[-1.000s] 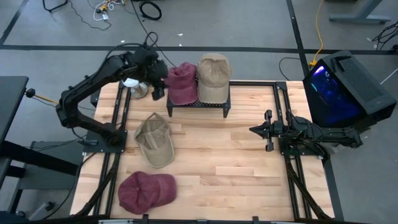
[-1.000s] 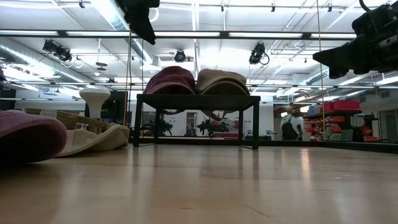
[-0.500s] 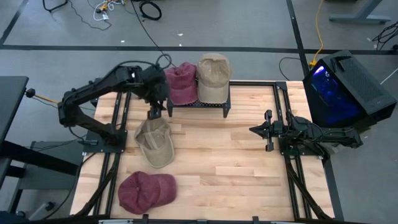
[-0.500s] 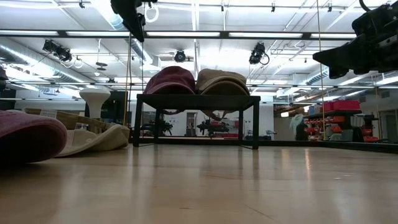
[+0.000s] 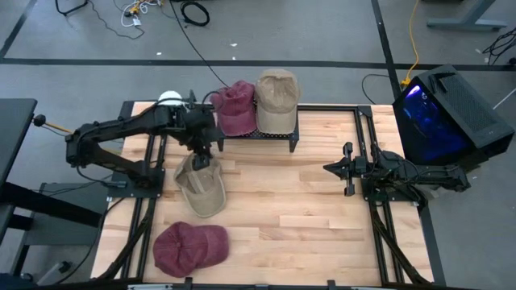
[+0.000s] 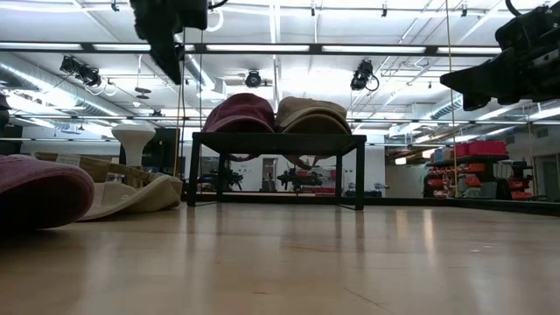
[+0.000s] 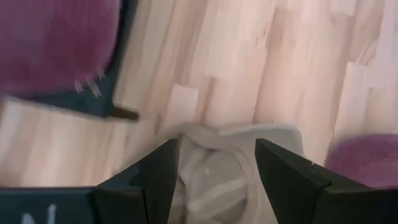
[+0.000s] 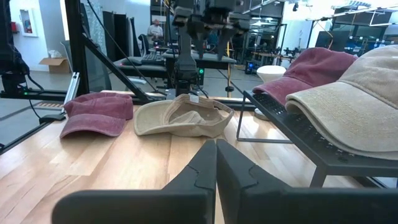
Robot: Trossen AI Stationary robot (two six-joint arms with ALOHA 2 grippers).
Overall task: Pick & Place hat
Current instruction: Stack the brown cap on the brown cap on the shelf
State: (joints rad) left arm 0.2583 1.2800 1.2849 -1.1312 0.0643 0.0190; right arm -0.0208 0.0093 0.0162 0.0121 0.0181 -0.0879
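A tan cap (image 5: 200,184) lies upside down on the table, its opening facing up; in the left wrist view the tan cap (image 7: 217,186) shows between my fingers. My left gripper (image 5: 201,155) hangs open above its far end (image 7: 214,165), well clear of the table in the low view (image 6: 168,52). A maroon cap (image 5: 191,247) rests near the table's near edge. A black rack (image 5: 256,133) carries a maroon cap (image 5: 234,107) and a tan cap (image 5: 276,99). My right gripper (image 5: 348,169) waits shut at the right side (image 8: 216,163).
The rack (image 6: 276,140) stands at the far edge on thin legs. A white object (image 5: 169,98) sits at the far left corner. A black box with a blue glow (image 5: 439,113) stands beyond the right edge. Bare wood lies in the table's middle (image 5: 282,201).
My left gripper has swung from beside the rack's left end toward the near edge and now hangs over the upturned tan cap. The caps and the right arm have stayed where they were.
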